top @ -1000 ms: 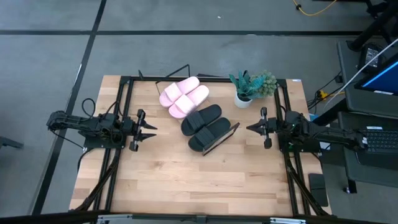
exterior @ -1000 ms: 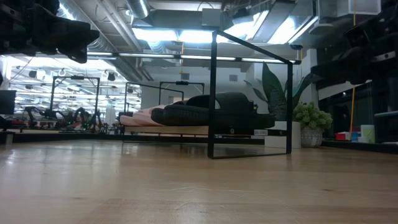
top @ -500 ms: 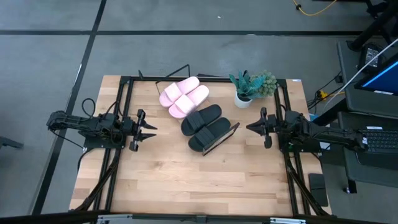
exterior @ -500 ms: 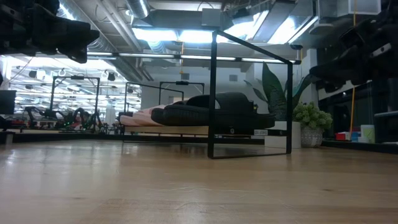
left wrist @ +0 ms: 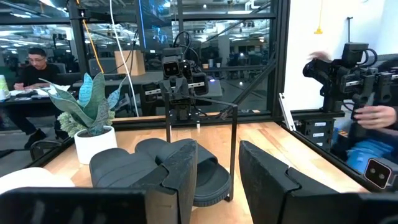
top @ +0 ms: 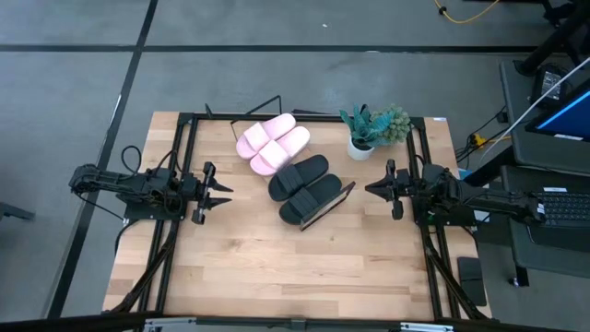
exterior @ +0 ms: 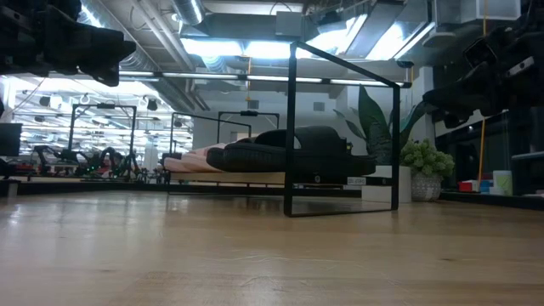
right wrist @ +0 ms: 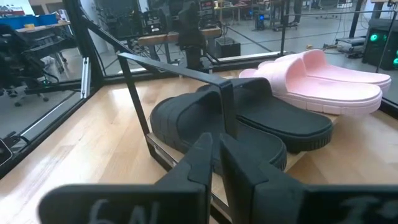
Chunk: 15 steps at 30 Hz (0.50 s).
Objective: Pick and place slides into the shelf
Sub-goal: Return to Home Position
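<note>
Worktop (top: pixel 277 277): pale wood planks, bordered by a black frame, with one arm at each side edge.

Shelf (top: pixel 336 204): slanted light-wood board on thin black wire, standing at mid-worktop toward the far edge. The low view shows its raised front frame as an open black rectangle. It carries all four slides.

Slides, pale pink pair (top: pixel 272 143): smooth, with wide straps, side by side and touching, at the shelf's far-left end. Their long axes run on a diagonal. The strapped toe ends point toward the left arm's side and the bare heel ends toward the plant.

Slides, matte black pair (top: pixel 302 184): ribbed wide straps, side by side, just beside the pink pair on the shelf's near-right end. They share the pink pair's diagonal and heading. The outermost one lies along the board's exposed edge.

Left arm (top: pixel 138 184): dark, stretched along the left edge, wrist aimed at the shelf and well apart from it. The left jaws are spread; the left wrist view shows a black slide and a shelf upright through the gap, and the jaws hold nothing.

Right arm (top: pixel 461 201): dark, at the right edge, facing the shelf and well apart from it. The right jaws are drawn almost together with only a thin slit between them, pinching nothing.

Potted plant (top: pixel 373 129): green leaves in a white pot, on the far side between the shelf and the right arm.
</note>
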Each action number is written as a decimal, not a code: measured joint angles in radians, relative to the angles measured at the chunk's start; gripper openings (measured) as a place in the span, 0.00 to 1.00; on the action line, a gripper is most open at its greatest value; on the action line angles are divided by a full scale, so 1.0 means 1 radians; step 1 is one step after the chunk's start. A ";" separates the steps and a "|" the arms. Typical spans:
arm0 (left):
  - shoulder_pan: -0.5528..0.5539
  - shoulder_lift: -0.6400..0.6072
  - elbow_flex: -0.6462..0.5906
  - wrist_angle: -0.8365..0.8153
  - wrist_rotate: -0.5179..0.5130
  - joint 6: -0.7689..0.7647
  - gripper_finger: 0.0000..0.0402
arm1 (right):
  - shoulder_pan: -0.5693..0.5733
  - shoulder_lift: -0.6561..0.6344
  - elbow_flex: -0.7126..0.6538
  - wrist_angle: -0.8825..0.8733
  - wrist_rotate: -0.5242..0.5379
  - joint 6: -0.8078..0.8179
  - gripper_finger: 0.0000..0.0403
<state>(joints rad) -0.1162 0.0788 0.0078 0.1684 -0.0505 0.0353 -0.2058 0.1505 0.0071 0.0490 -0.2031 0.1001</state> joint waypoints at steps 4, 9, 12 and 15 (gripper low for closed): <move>0.000 0.000 0.000 0.000 0.000 0.000 0.28 | 0.016 -0.019 0.000 -0.001 0.013 -0.017 0.08; 0.000 0.000 0.000 0.000 0.000 0.000 0.28 | 0.088 -0.092 0.000 -0.003 0.014 -0.109 0.08; 0.000 0.000 0.000 0.000 0.000 0.001 0.28 | 0.148 -0.152 0.001 -0.002 0.020 -0.159 0.08; 0.000 0.000 0.000 0.001 0.000 0.000 0.28 | 0.184 -0.148 0.001 -0.014 0.061 -0.180 0.08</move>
<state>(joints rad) -0.1165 0.0790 0.0078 0.1689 -0.0509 0.0353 -0.0220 0.0024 0.0084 0.0355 -0.1420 -0.0800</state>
